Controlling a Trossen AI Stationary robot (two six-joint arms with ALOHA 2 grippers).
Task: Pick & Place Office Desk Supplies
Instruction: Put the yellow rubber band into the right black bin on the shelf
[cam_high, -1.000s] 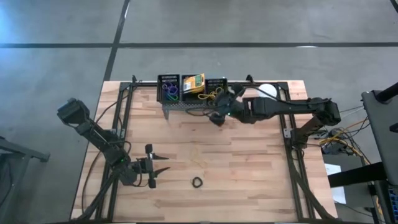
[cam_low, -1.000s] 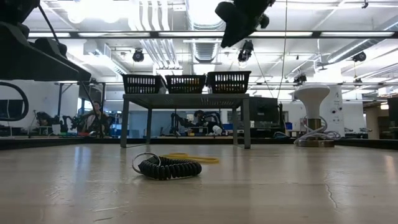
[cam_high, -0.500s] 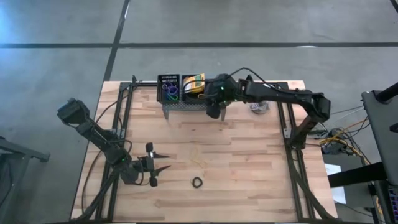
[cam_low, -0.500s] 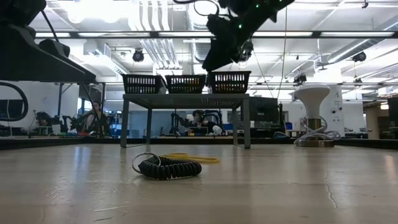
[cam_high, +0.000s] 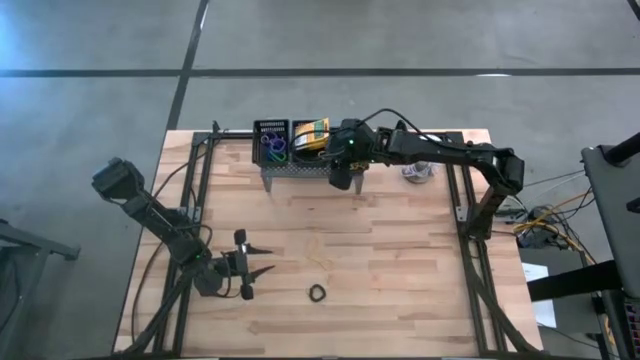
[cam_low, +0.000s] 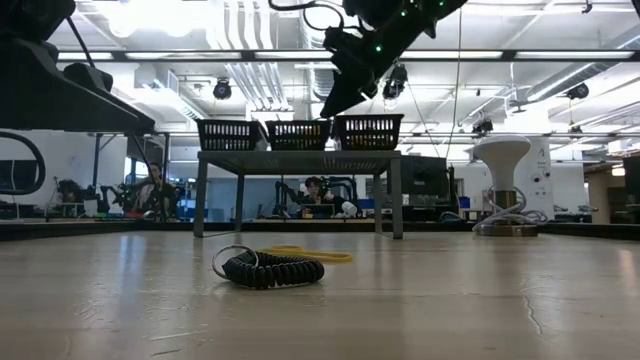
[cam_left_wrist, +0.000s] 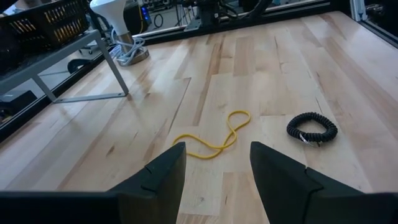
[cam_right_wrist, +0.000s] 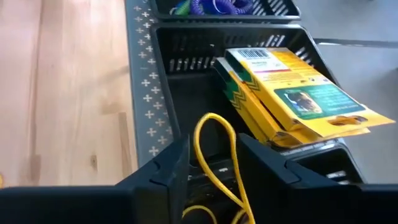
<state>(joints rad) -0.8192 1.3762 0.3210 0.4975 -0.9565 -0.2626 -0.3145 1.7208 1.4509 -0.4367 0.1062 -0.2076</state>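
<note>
Three black mesh baskets (cam_low: 297, 133) stand in a row on the grey perforated stand (cam_high: 295, 172) at the table's far side. The left basket holds purple loops (cam_right_wrist: 214, 6), the middle one yellow-green crayon boxes (cam_right_wrist: 292, 93). My right gripper (cam_right_wrist: 214, 146) is open above the right basket, pointing toward the table's left. A thin yellow band (cam_right_wrist: 211, 134) loops up between its fingers. My left gripper (cam_left_wrist: 216, 165) is open near the table's front left. Ahead of it on the wood lie a yellow band (cam_left_wrist: 211, 140) and a black coiled loop (cam_left_wrist: 311, 129). My right gripper has the yellow band's upright loop (cam_right_wrist: 231, 155) standing between its two fingers. The band's lower part runs down out of the picture. I cannot tell whether the fingers touch it.
The white dome-shaped object (cam_low: 503, 150) stands on the table to the right of the stand. The black coiled loop also shows in the high view (cam_high: 318, 293), near the front edge. Dark metal rails (cam_high: 470, 250) run along the table's left and right sides.
My right gripper has gone from beside the white dome toward the table's left and now hangs over the right basket. In the last half second it has shifted only slightly further left.
</note>
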